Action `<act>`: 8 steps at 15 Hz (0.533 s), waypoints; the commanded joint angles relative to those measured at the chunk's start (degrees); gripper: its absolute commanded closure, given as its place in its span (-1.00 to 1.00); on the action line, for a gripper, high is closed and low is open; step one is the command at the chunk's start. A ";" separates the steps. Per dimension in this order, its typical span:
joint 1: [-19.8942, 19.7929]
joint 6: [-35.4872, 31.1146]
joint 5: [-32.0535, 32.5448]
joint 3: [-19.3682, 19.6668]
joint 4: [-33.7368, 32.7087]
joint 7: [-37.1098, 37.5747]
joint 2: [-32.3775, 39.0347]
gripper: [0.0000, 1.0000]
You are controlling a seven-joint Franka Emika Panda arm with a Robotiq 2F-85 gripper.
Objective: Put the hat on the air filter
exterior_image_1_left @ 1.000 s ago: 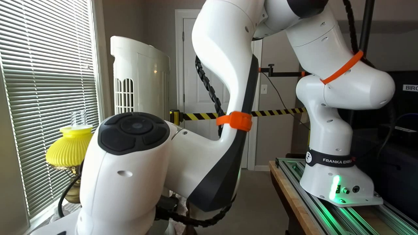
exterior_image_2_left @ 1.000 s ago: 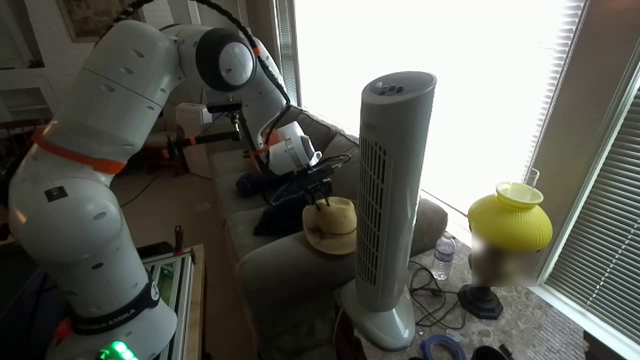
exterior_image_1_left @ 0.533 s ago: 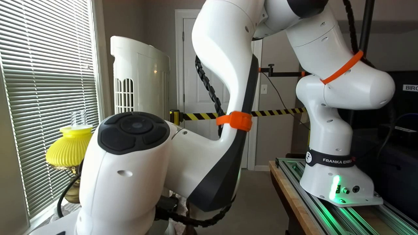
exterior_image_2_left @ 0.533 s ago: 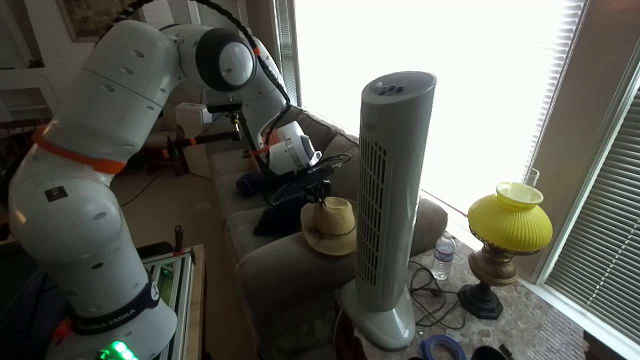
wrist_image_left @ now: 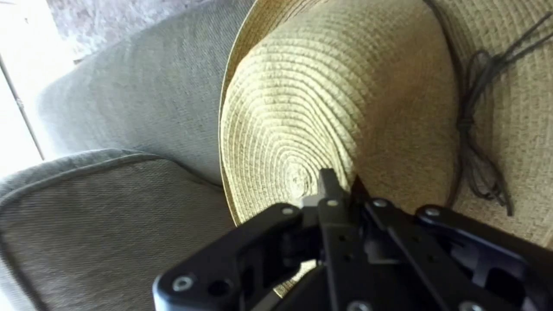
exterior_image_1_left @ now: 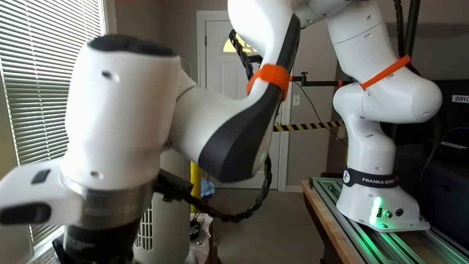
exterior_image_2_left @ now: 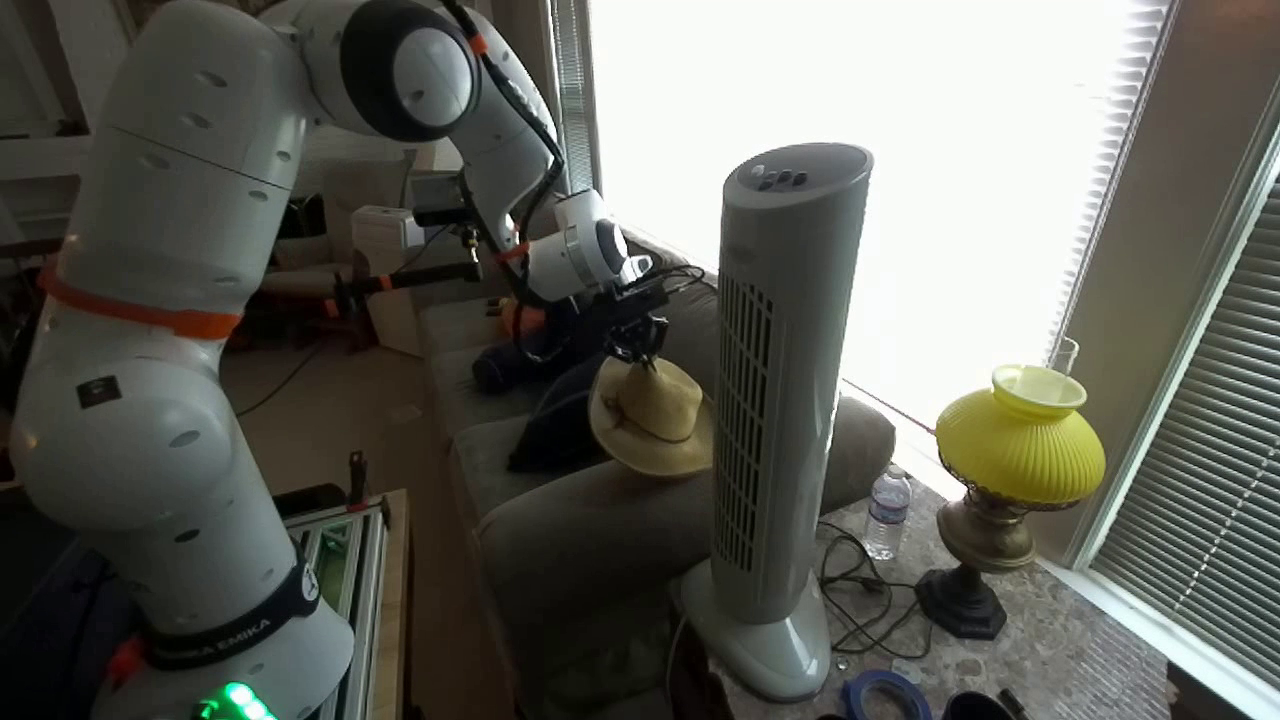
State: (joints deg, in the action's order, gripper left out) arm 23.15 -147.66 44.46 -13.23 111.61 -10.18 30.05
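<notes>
Lettering on the base band (exterior_image_1_left: 370,180), well apart from my gripper (wrist_image_left: 344,185), reads FRANKA EMIKA. Farther off, in an exterior view, a white label (exterior_image_1_left: 460,98) begins BIR; the picture edge cuts the rest. Print on the bottle (exterior_image_2_left: 887,515), beyond the air filter (exterior_image_2_left: 790,400) from my gripper, is too small to read. In an exterior view my wrist (exterior_image_1_left: 117,110) covers much of the air filter, and the lower picture edge cuts off my gripper. In the wrist view my linkage (wrist_image_left: 341,242) conceals part of the hat (wrist_image_left: 384,108), and only one fingertip (wrist_image_left: 329,181) shows clearly, its mate in shadow.

The hat is directly beneath my gripper. I am clenched on a fold of straw near the top of its crown, with the brim spread below and tilted. Whether the brim bears on the sofa arm (exterior_image_2_left: 600,530) below I cannot tell. The air filter stands upright beside my gripper, apart from it; whether it touches the brim I cannot tell.
</notes>
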 commanded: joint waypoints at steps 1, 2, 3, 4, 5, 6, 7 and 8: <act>-2.22 4.65 -6.69 -2.20 6.64 -0.09 -12.77 0.97; -2.48 6.10 -8.20 -2.53 7.53 -0.59 -15.75 0.97; -2.48 7.54 -9.17 -2.73 8.43 -0.44 -18.87 0.97; -2.59 9.46 -10.66 -3.17 9.04 -0.99 -21.76 0.97; -2.34 11.26 -11.03 -3.34 9.80 -0.78 -24.87 0.97; -2.10 12.97 -11.74 -3.81 10.42 -0.72 -27.83 0.97; -1.98 15.11 -12.82 -4.46 10.73 -1.50 -30.64 0.97; -1.84 17.13 -14.24 -5.13 10.82 -2.22 -33.32 0.97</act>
State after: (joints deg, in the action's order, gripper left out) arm 21.31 -135.67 34.34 -16.53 118.40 -10.36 6.30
